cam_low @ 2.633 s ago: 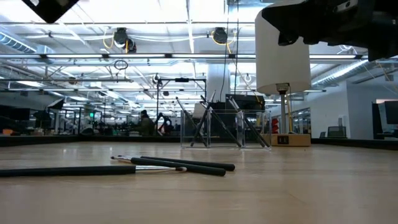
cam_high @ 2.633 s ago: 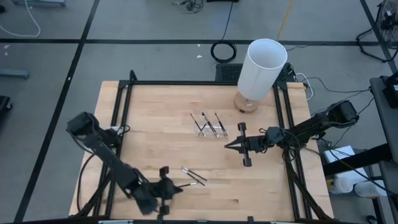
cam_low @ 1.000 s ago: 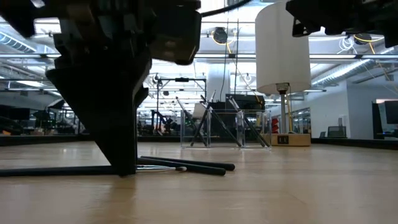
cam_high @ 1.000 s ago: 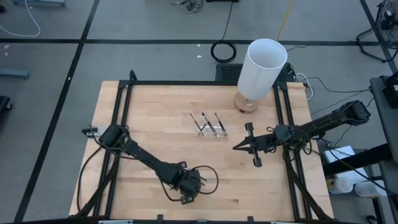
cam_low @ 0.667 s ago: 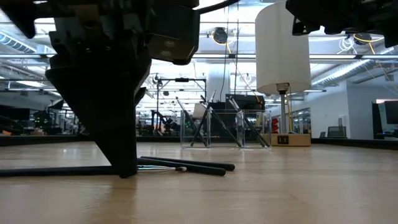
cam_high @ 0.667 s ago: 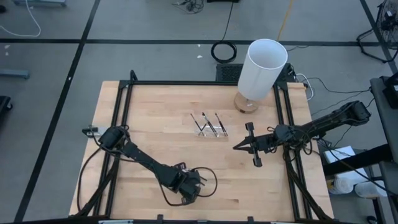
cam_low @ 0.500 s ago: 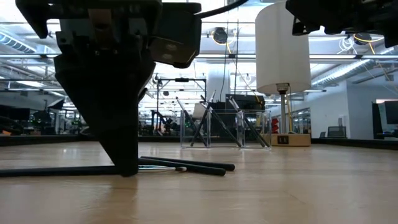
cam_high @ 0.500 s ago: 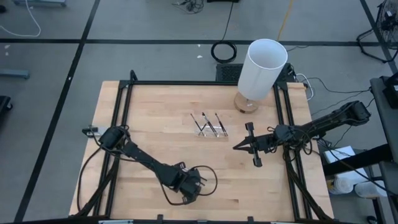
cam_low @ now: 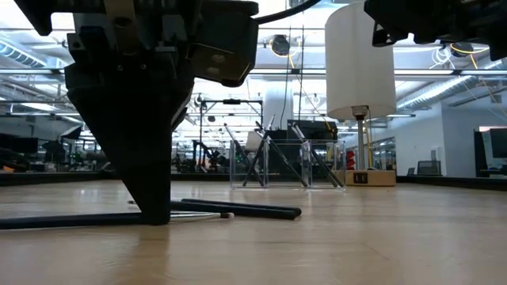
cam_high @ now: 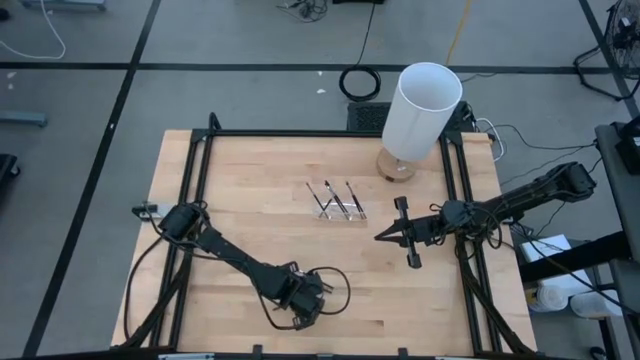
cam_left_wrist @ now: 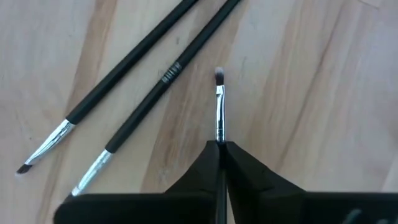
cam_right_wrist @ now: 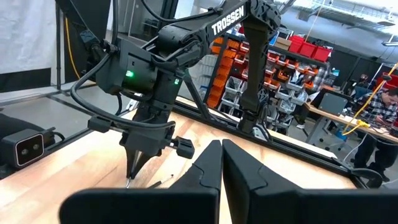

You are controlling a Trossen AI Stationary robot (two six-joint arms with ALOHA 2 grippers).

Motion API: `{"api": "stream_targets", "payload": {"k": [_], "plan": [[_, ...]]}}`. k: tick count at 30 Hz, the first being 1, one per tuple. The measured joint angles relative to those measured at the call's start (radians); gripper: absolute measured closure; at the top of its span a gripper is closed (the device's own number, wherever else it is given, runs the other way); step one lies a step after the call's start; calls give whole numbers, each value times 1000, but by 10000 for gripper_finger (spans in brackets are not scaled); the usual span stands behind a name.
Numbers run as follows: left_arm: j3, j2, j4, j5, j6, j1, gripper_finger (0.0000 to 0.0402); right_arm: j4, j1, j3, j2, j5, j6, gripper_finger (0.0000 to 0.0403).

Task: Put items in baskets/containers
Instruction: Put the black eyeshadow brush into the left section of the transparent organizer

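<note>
My left gripper (cam_high: pixel 303 303) is low over the table near its near edge, shut on one thin dark brush (cam_left_wrist: pixel 219 106). The brush's silvery ferrule and pale tip stick out past the fingertips. Two more brushes (cam_left_wrist: pixel 134 65) (cam_left_wrist: pixel 165 81) lie flat on the wood just beside it. The clear tray (cam_high: pixel 338 205) sits at mid-table with several brushes leaning in it (cam_low: pixel 277 162). My right gripper (cam_high: pixel 385 236) hovers shut to the tray's right, touching nothing. My left gripper pinches the brush between its two fingers just behind the silvery ferrule (cam_left_wrist: pixel 219 127). The fingers come from above, pointing down at the table (cam_low: pixel 154 218). The brush's dark handle (cam_low: pixel 63 219) runs out behind the fingers, low along the wood.
A tall white cylinder on a round wooden base (cam_high: pixel 420 110) stands at the far right, close to the tray. Black frame rails (cam_high: pixel 190 200) run along the table's left and right sides. Bare wood lies between the loose brushes and the tray.
My left gripper has come down to the brushes near the near edge, shifting only slightly sideways. The long handle beside it in the low view has moved a little with it. My right arm has shifted slightly to the right.
</note>
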Motion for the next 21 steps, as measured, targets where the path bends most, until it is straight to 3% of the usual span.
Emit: {"api": "stream_targets", "payload": {"k": [21], "plan": [[-6, -77, -54, -48, -17, -13, 400, 0, 0, 0, 0, -2, 1, 403]]}}
